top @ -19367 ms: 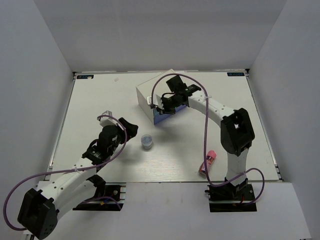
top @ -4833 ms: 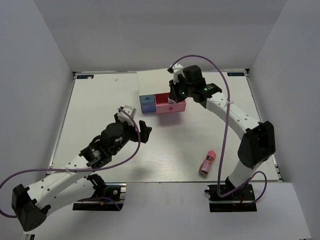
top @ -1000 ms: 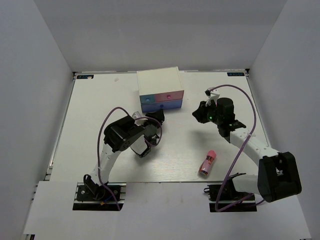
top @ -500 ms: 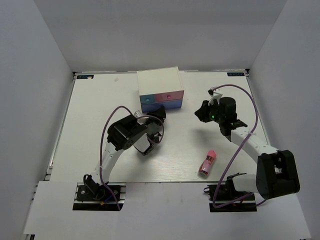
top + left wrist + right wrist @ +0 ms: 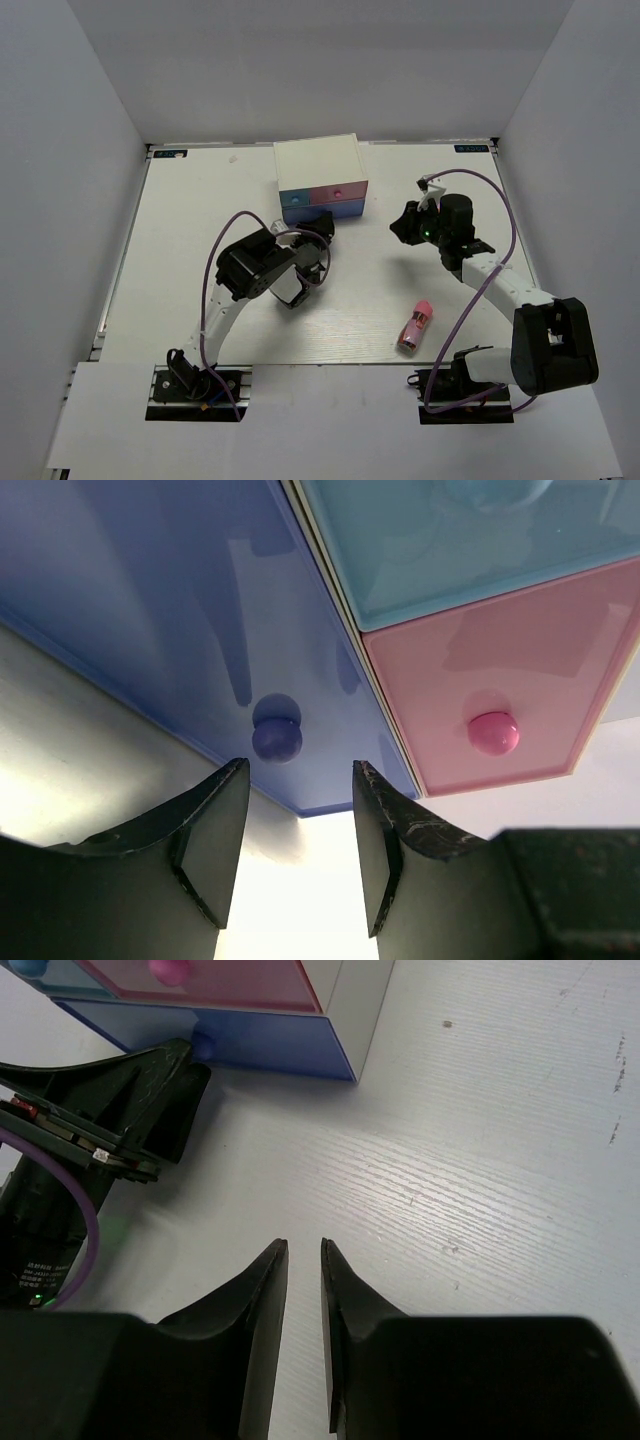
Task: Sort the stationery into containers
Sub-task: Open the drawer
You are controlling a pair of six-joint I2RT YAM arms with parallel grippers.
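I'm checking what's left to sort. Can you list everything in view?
drawer chest: one, white, far middle of the table
light blue drawer front: one, upper row
pink drawer front: one, upper row, beside the blue
periwinkle drawer front: one, wide, below both
pink tube: one, lying near the table's front right
table: one, white
left gripper: black fingers, jaws apart, just short of the periwinkle knob
right gripper: black fingers, narrow gap, empty, over bare table
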